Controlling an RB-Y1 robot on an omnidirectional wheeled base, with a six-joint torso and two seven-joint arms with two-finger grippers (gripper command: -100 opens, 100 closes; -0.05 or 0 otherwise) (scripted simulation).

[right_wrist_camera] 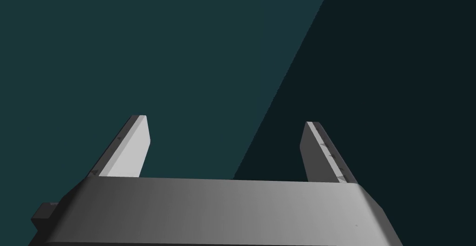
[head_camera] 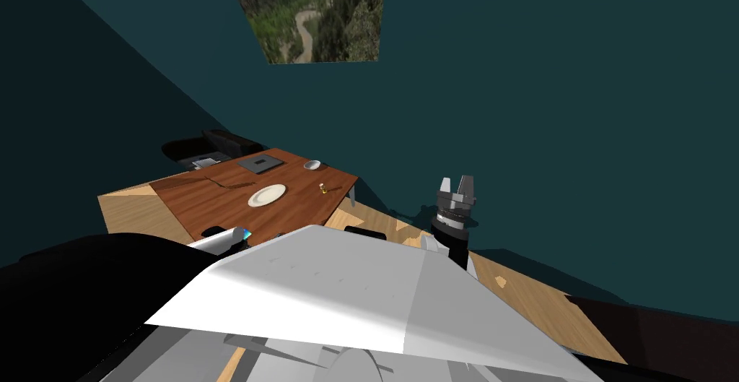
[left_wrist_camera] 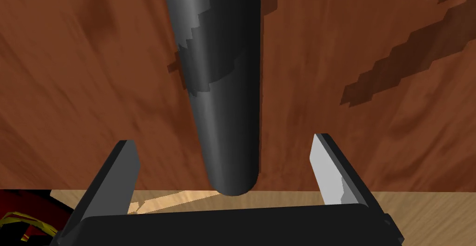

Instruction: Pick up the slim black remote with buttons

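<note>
The slim black remote [left_wrist_camera: 218,71] lies flat on the brown wooden desk [left_wrist_camera: 83,80], its rounded end at the desk's edge. That end sits midway between the spread fingers [left_wrist_camera: 118,173] of your left gripper [left_wrist_camera: 223,140], clear of both. Expect it to be light, stiff and smooth, so likely to slip; pinch across its narrow sides near this end. No buttons can be made out. Your right gripper [head_camera: 456,183], right of centre in the head view, is spread and empty.

Slim dark remote [left_wrist_camera: 223,94], apparently flat on tabletop [left_wrist_camera: 74,71].
</note>
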